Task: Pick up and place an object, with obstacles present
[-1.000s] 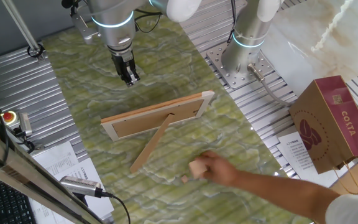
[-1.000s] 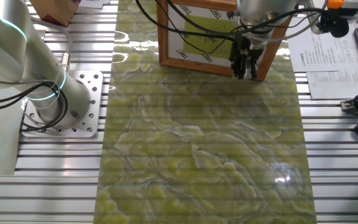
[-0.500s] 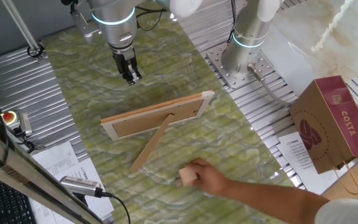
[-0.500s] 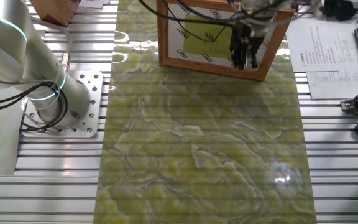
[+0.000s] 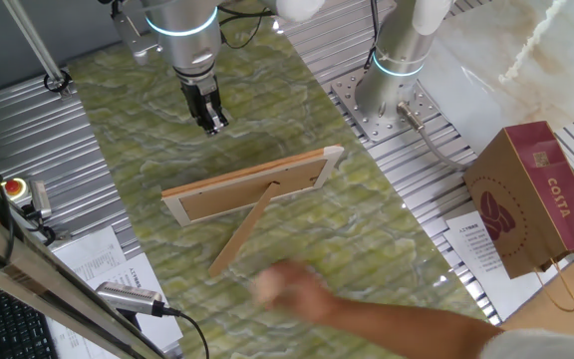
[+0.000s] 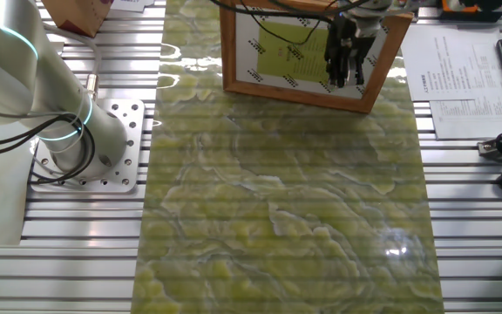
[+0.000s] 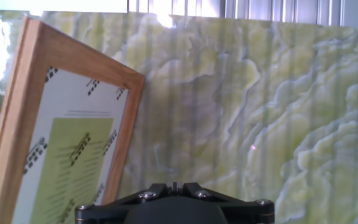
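Wooden picture frame (image 5: pixel 252 186) stands propped on mat, apart from raised claw (image 5: pixel 209 125); claw narrow, holding nothing.

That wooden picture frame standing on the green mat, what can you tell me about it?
The picture frame is a light wooden rectangle standing nearly upright on the green marbled mat, leaning back on a long flat wooden prop leg that angles down to the mat. One fixed view shows its pale back; the other fixed view shows its front, holding a white sheet with a yellow-green printed panel. The gripper hangs on the front side, apart from it. Nothing else touches it.
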You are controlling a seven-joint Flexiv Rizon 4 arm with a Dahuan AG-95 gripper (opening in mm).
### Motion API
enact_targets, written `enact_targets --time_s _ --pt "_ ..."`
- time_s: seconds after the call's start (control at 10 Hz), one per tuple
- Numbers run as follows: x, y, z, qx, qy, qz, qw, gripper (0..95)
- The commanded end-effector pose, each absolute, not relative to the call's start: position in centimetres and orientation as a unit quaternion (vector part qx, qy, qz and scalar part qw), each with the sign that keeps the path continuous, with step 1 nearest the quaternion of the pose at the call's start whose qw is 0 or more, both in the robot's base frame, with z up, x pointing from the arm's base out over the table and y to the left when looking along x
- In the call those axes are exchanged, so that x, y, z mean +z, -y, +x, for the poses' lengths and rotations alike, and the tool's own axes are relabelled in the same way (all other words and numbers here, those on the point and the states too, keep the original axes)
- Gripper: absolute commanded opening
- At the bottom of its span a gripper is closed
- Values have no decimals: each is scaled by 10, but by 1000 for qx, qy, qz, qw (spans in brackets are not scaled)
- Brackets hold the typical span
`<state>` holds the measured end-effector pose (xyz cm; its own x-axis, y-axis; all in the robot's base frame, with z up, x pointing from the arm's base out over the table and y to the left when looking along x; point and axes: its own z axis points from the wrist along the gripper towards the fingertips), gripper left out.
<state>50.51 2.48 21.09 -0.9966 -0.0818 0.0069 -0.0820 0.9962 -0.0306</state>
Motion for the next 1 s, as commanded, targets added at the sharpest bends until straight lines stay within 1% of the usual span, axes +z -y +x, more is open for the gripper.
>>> enact_targets --time_s 0.1,0.5,1.0 --pt "212 -25 503 29 997 74 5 0" --pt "215 -26 503 27 995 96 -2 0" --pt "264 -59 488 25 995 92 2 0"
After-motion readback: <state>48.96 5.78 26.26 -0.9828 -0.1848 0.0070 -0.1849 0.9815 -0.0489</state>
